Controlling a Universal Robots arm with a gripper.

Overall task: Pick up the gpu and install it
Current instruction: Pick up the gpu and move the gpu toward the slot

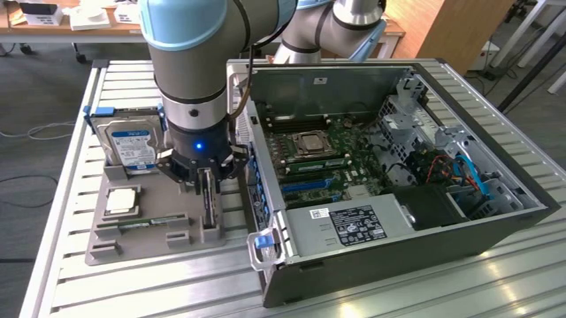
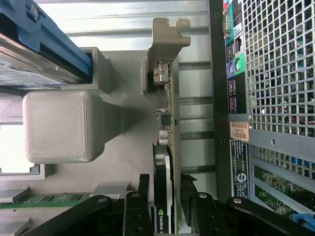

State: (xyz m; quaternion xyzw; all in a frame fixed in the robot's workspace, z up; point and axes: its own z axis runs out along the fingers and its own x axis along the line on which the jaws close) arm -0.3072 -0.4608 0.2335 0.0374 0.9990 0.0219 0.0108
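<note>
A grey printed tray (image 1: 142, 250) is laid on the slatted metal tabletop (image 1: 132, 295), along the edge at the exterior view's left, just beside an opened computer case (image 1: 398, 265). The gpu (image 2: 172, 125) is stood on edge, upright, in a slot along the tray's edge nearest the case; it is seated in its holder, not lifted. Its silvery bracket (image 2: 165, 34) is seen in the wrist view at the end away from the tool, and the card's green board edge and black fan cover are seen edge-on. The arm (image 1: 190, 59) is pointed straight down over the card, with the tool (image 1: 208, 177) set astride it. The fingers (image 2: 142, 199) are placed one on each side of the card, fairly wide, and a thin gap is seen between card and finger on the case side, so the card is not clamped. A silver hard drive (image 1: 132, 142) with a blue label is stood in the tray's corner farthest from the camera, at the exterior view's left. A square processor (image 1: 121, 199) is laid flat by the tray's outer edge, and a narrow green memory stick (image 1: 142, 224) is laid in a slot just beside it, toward the tray's near edge. Inside the case a green motherboard (image 1: 323, 162) and a grey power supply (image 1: 349, 224) with a white label are seen. The case's meshed back panel (image 2: 280, 64) is seen in the wrist view, near the card but apart from it.
</note>
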